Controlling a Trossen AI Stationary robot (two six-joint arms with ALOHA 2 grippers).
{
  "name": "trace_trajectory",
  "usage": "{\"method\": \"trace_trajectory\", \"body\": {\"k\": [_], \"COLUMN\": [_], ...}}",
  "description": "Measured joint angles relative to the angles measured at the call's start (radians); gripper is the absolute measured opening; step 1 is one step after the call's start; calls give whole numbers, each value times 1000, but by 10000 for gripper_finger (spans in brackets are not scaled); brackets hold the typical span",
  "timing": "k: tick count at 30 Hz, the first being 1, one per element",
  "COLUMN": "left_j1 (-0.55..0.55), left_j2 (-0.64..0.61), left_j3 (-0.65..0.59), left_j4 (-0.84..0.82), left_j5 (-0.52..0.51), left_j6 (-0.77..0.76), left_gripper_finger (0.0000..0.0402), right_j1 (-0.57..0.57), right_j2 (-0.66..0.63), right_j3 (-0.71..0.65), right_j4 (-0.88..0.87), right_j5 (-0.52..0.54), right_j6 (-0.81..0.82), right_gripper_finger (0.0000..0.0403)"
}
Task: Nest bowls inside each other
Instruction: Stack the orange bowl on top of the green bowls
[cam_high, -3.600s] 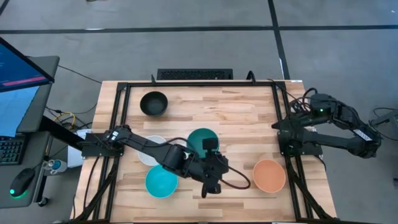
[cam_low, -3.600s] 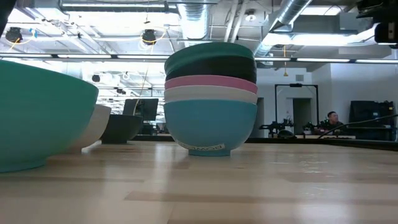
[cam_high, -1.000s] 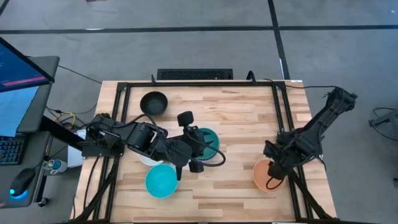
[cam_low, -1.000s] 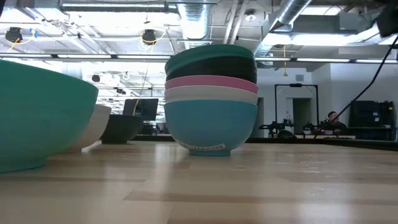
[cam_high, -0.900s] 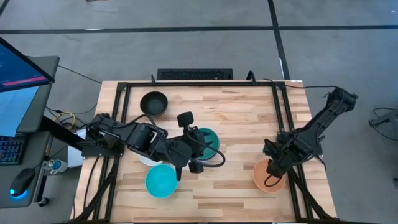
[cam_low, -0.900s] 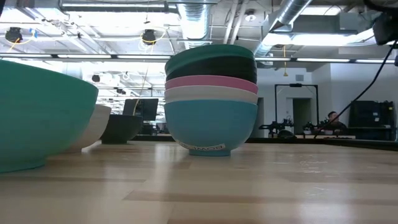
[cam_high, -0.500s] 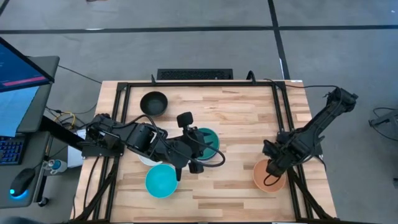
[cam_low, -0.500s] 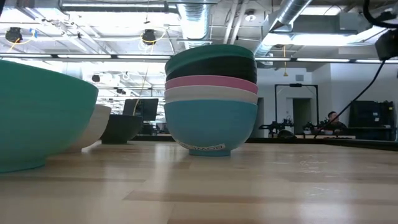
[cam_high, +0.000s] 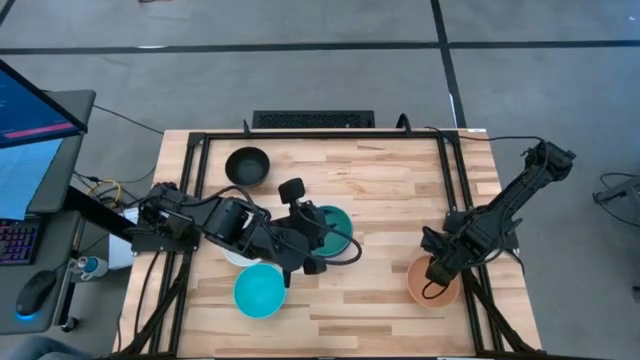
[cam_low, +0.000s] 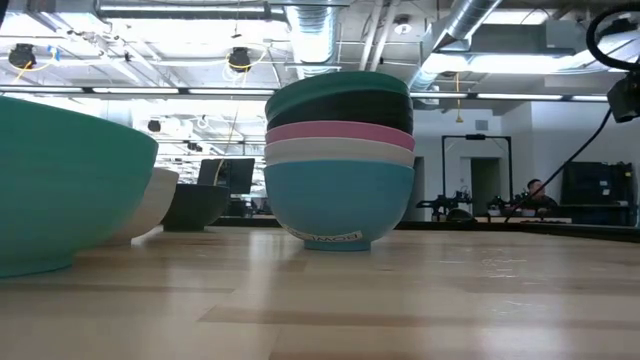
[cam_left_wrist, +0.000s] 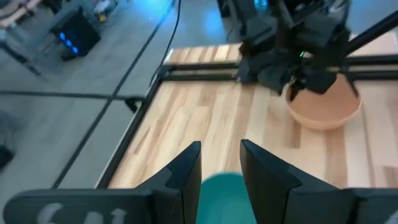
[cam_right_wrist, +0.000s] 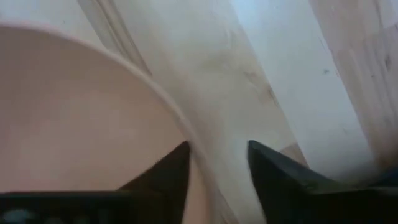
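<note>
Presently, I find my right gripper (cam_high: 437, 268) down at the orange bowl (cam_high: 432, 283), which sits on the table (cam_high: 390, 190) near its front right corner. My right wrist view shows the two fingers (cam_right_wrist: 163, 174) straddling that bowl's rim, one inside the wall and one outside; whether they are already pinching it I cannot tell.

My left gripper (cam_high: 322, 233) is over the nested stack (cam_low: 339, 160) near the middle of the table, fingers parted with nothing between them, the teal-green top bowl (cam_high: 335, 224) directly beneath. My low view shows the stack's order from the base: cyan, white, pink, black, teal-green.

Loose bowls remaining: a cyan bowl (cam_high: 259, 291) near the front edge, left of centre; a white bowl (cam_high: 236, 254) just behind it, mostly covered by my left arm; a black bowl (cam_high: 247, 166) towards the back left corner. All stand upright and apart from the stack.
</note>
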Motion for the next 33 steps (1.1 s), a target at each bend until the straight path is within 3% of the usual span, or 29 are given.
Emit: {"method": "trace_trajectory", "body": {"k": [5,7,14,25,33], "left_j1": [-5,-7,2,-4,-10], "left_j2": [2,2,0,-8,-97], "left_j3": [-20,-20,-92,-181,-180], "left_j4": [23,26,29,67,86], "left_j5": [-51,-51,-58,-61,-71], "left_j6": [20,22,9,-7,62], "left_gripper_finger": [103,103,103,103,103], "right_j1": [0,0,-92,-376,-604], "right_j2": [-2,-3,0,6,170], "right_j3": [6,27,182,543,824], "right_j4": [-9,-13,-179,-351,-343], "right_j5": [-4,-4,-25,-22,-24], "right_j6": [12,17,-74,-309,-566], "right_gripper_finger": [38,17,14,10,16]}}
